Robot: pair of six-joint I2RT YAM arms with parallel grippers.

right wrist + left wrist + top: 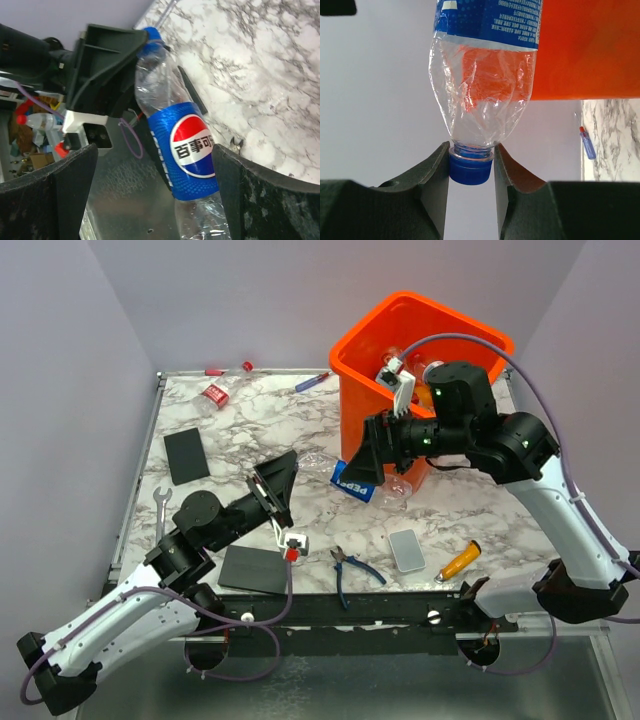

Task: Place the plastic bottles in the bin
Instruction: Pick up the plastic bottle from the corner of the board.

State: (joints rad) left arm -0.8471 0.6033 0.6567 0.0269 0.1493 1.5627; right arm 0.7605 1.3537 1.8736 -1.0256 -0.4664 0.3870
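A clear plastic bottle (318,466) with a blue Pepsi label hangs above the table between both arms. My left gripper (283,478) is shut on its blue cap (471,170), so the bottle (485,90) points away toward the orange bin (590,50). My right gripper (155,150) stands open, one finger on each side of the bottle's label (190,147), not pressing it. The bin (470,335) stands at the back right with several bottles inside. A red-labelled bottle (215,392) lies at the back left.
Blue-handled pliers (350,570), an orange-handled tool (458,560) and a small grey block (407,550) lie near the front edge. Two black pads (186,456) (253,568) and a wrench (160,510) lie on the left. A red-and-blue pen (312,381) lies at the back.
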